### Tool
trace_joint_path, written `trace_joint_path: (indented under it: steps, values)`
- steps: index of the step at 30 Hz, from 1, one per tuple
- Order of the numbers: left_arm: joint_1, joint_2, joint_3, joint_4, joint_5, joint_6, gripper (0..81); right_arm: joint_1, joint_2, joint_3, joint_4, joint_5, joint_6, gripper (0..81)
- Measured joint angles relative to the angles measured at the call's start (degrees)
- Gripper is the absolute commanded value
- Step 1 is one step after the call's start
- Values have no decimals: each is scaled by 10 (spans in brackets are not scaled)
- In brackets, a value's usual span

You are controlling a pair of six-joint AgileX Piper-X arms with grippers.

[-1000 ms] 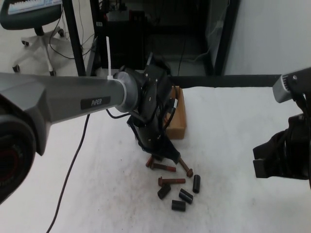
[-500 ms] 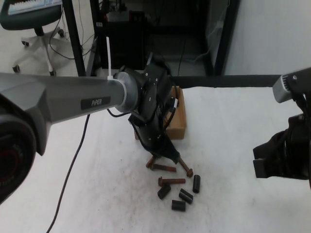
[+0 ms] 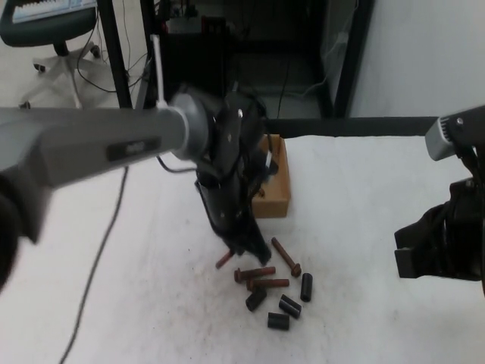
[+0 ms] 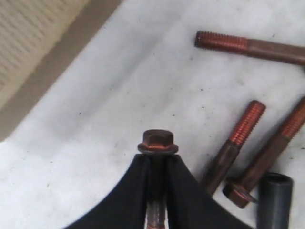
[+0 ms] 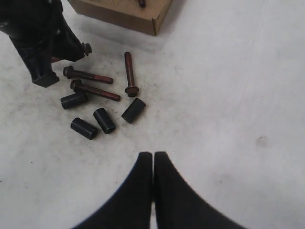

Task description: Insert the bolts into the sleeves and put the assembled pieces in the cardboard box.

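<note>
While one bolt (image 4: 158,142) sits clamped in the left tool (image 4: 158,164), head poking past its tips, pick-up looks done. Next, a sleeve (image 4: 275,198) just beside it needs holding, probably by the right tool (image 5: 153,160), closed on nothing, well apart.

Office chair (image 3: 30,32); black rack (image 3: 114,53)

Bright even light, soft shadows beneath bolts (image 5: 128,71)
</note>
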Motion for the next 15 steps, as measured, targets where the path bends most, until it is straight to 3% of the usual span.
trace_joint_path:
  steps: [9,15]
  values:
    - [2,-219,25,-39,42,-58,3,0,0,0,0,0,-46,8]
    - [40,-455,176,-112,88,-119,3,0,0,2,-5,-6,-76,8]
